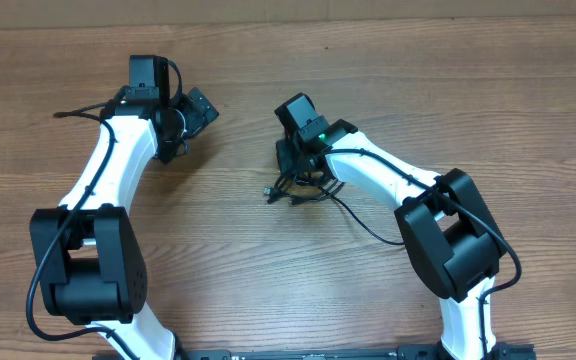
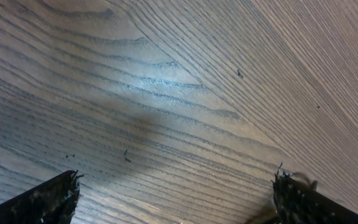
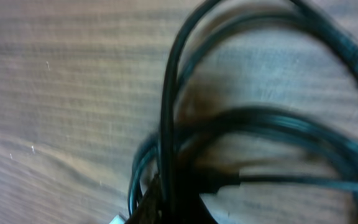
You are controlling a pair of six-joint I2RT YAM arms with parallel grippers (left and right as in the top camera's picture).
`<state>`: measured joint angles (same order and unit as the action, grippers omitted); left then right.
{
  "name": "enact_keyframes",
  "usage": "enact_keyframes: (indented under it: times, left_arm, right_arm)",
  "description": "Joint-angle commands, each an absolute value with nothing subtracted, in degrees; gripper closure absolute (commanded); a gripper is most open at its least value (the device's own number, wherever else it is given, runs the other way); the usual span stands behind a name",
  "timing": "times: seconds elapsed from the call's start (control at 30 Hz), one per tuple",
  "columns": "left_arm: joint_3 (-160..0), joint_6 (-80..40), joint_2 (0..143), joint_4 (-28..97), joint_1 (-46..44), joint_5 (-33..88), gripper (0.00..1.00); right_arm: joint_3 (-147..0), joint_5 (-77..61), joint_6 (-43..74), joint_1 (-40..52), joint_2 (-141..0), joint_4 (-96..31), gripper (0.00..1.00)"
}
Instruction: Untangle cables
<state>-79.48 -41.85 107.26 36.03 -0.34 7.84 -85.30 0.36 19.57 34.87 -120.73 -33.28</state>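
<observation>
The cables (image 1: 298, 190) form a small black bundle on the wooden table, just below the right wrist in the overhead view. My right gripper (image 1: 294, 172) points down into the bundle. In the right wrist view the cables (image 3: 247, 118) loop large and blurred across the frame, and my right gripper (image 3: 179, 208) is shut on several strands at the bottom edge. My left gripper (image 1: 196, 112) is at the upper left, well apart from the bundle. Its fingertips (image 2: 58, 196) stand wide apart over bare wood, so the left gripper (image 2: 176, 199) is open and holds nothing.
A thin black cable hangs off the left arm's wrist, its end pointing outward. Another thin black line (image 1: 368, 225) runs from the bundle toward the right arm's elbow. Both arm bases stand at the table's near edge.
</observation>
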Motion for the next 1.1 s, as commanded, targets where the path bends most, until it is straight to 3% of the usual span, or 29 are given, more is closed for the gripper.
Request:
enact_keyframes:
  times: [0.0,0.13,0.3,0.47,0.67,0.87,1.07]
  left_arm:
    - [-80.4,-41.7,105.7,36.2,-0.4,7.1,0.00]
    - [-80.4,-24.1,105.7,34.1,-0.5,26.2,0.00]
    - [-80.4,-14.2,105.7,34.0,-1.6,40.1,0.00]
    - [-80.4,-14.5,105.7,34.1,-5.1,40.7,0.01]
    - [-80.4,-26.6,105.7,34.3,-12.2,40.4,0.00]
    - [-80.4,-27.1,105.7,34.3,-16.4,35.0,0.00]
    - [-80.4,-33.9,105.7,27.7,-18.4,35.3,0.00]
  right_arm:
    - [-89.7,-4.1,20.2,34.8,-117.5,-37.5,0.96]
    - [-95.1,-11.2,17.8,34.7,-110.4,-45.7,0.96]
    - [-97.5,-17.8,12.8,34.7,-98.3,-49.8,0.96]
    - [-97.5,-18.1,12.8,34.7,-90.9,-49.8,0.96]
    - [-97.5,-18.1,9.1,34.6,-87.6,-49.6,0.96]
    - [-97.6,-18.1,8.4,34.3,-84.4,-49.7,0.96]
    - [-97.6,-18.1,8.5,34.3,-82.2,-50.3,0.96]
